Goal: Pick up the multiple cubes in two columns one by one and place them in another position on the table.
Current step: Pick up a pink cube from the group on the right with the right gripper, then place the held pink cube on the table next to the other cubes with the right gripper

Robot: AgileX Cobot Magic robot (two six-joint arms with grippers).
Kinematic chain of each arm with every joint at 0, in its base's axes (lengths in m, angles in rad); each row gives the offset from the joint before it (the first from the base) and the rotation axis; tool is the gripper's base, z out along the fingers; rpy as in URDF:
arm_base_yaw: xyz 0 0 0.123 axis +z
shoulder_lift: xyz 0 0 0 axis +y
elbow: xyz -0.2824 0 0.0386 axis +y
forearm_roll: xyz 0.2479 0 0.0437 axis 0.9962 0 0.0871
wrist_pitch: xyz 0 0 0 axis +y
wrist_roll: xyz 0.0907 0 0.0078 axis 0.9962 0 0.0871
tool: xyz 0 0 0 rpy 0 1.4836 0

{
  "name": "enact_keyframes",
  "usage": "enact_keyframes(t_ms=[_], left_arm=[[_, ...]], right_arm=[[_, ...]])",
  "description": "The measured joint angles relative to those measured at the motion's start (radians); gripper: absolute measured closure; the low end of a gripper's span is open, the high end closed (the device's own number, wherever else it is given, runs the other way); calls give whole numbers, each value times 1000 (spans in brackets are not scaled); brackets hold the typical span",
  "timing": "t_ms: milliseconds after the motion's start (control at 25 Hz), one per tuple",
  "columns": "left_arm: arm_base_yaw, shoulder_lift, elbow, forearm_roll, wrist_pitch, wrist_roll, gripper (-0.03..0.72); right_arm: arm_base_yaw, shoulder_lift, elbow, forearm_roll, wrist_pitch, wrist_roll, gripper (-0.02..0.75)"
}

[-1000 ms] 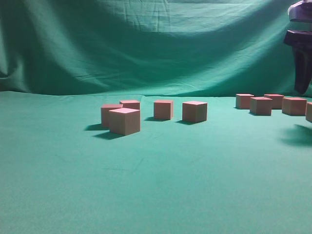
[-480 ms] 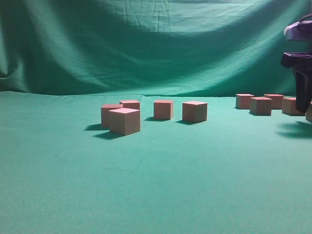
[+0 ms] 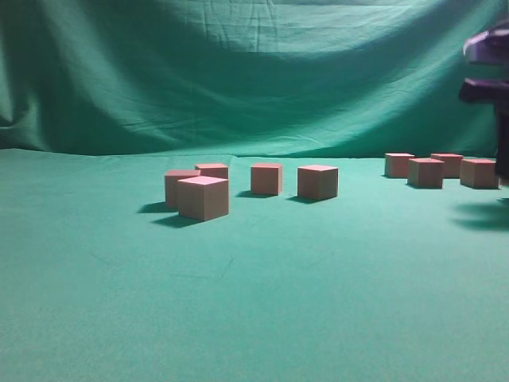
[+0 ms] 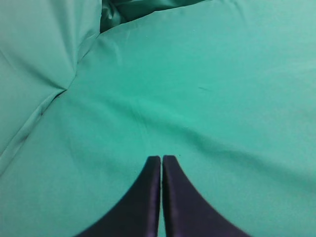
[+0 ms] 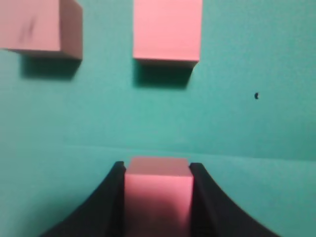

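Note:
Several pink-tan cubes stand on the teal table (image 3: 254,302). One group sits left of centre, with the nearest cube (image 3: 203,197) in front. A second group is at the far right, with four cubes (image 3: 425,173). My right gripper (image 3: 501,151) hangs at the right edge, mostly cut off by the frame. In the right wrist view the gripper (image 5: 157,170) has its fingers against both sides of a pink cube (image 5: 158,192). Two more cubes (image 5: 167,29) (image 5: 42,24) lie ahead of it. My left gripper (image 4: 161,159) is shut and empty over bare cloth.
A draped green backdrop (image 3: 238,72) rises behind the table. In the left wrist view, folds of cloth (image 4: 59,84) bunch at the upper left. The table's front half holds no objects.
My right gripper has lowered and shifted slightly right at the frame's edge. The cube that showed at the right border is no longer seen in the exterior view. The other cubes have not moved.

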Motion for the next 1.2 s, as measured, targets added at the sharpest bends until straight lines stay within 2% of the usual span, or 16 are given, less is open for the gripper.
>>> enact_keyframes(t_ms=[120,240,400,600,720,880,1200], left_arm=[[0,0,0,0,0,0,688],[0,0,0,0,0,0,688],[0,0,0,0,0,0,688],[0,0,0,0,0,0,688],[0,0,0,0,0,0,688],[0,0,0,0,0,0,688],[0,0,0,0,0,0,688]], right_arm=[[29,-88,0,7,55,-10,485],[101,-191,0,49,146,-86,485],[269,-249,0,104,238,-189,485],[488,-216,-7,121,246,-276,485],[576,-161,-38,121,226,-388,485],[631,-82,-95,121,195,-483,485],[635,42,-183,127,188,-502,485]])
